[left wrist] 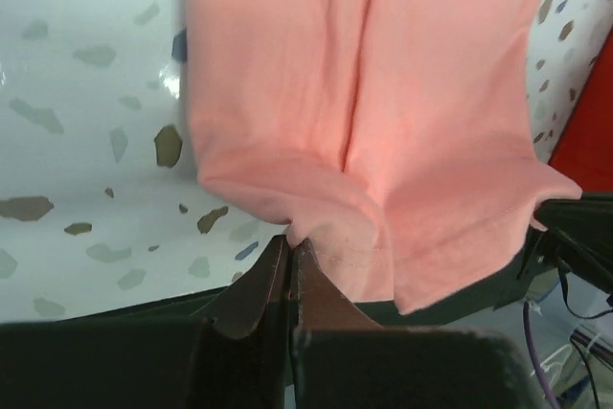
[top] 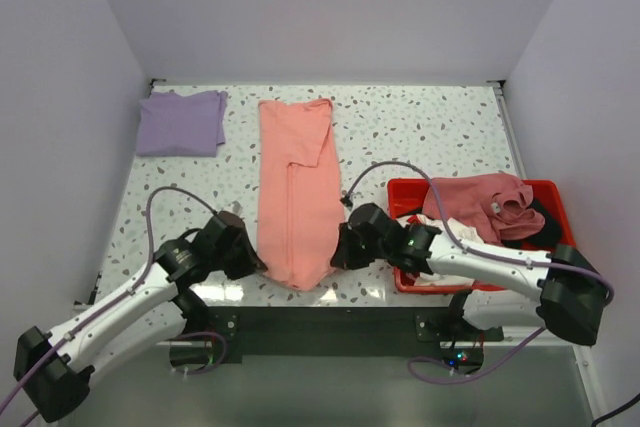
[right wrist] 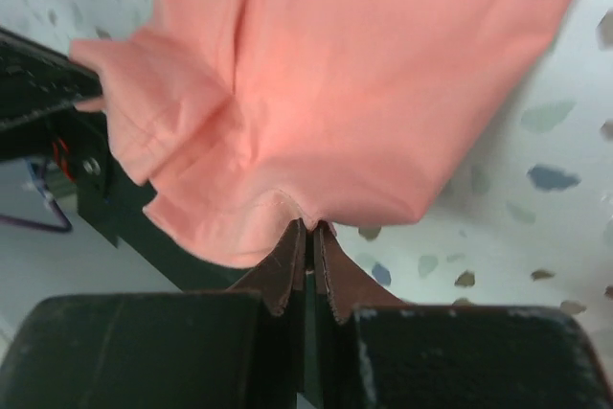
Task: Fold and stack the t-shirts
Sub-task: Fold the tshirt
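A salmon-pink t-shirt (top: 296, 187) lies as a long narrow strip down the middle of the table, its sides folded in. My left gripper (top: 262, 267) is shut on the near left corner of its hem (left wrist: 316, 222). At the near right corner, my right gripper (top: 335, 252) is shut on the hem too (right wrist: 287, 213). A folded lavender t-shirt (top: 182, 122) rests at the far left. More t-shirts, dusty pink (top: 480, 205), white and black, are piled in the red bin (top: 405, 197).
The red bin sits at the near right, close to my right arm. The table's near edge (top: 300, 299) runs just under the shirt's hem, with a dark frame below it. White walls enclose the table on three sides.
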{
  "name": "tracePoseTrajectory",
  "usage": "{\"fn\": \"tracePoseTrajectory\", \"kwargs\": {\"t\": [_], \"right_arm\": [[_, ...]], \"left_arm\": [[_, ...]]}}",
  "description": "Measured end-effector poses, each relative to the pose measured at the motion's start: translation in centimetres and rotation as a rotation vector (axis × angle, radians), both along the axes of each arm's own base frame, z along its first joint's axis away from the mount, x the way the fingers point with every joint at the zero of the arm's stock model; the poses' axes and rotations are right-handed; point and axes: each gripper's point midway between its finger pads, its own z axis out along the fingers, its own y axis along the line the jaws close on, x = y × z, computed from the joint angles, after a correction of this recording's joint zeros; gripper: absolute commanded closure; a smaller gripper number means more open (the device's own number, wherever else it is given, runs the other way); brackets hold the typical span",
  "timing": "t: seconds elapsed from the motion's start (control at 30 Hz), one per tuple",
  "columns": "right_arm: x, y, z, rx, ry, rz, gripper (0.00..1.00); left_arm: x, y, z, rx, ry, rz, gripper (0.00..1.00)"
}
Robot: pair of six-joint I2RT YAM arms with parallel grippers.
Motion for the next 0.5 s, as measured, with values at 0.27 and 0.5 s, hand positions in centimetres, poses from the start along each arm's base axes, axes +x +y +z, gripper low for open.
{"fn": "tracePoseTrajectory", "kwargs": {"t": [0.27, 0.5], "right_arm": [[8.5, 0.7, 5.3, 0.04, -0.156, -0.125, 1.0], [12.9, 0.6, 5.0, -0.008, -0.172, -0.172, 1.0]], "left_arm": [[7.2, -0.5, 4.6, 0.122, -0.227, 0.058, 1.0], [13.9, 0.0, 5.5, 0.187, -0.293, 0.124, 1.0]]}}
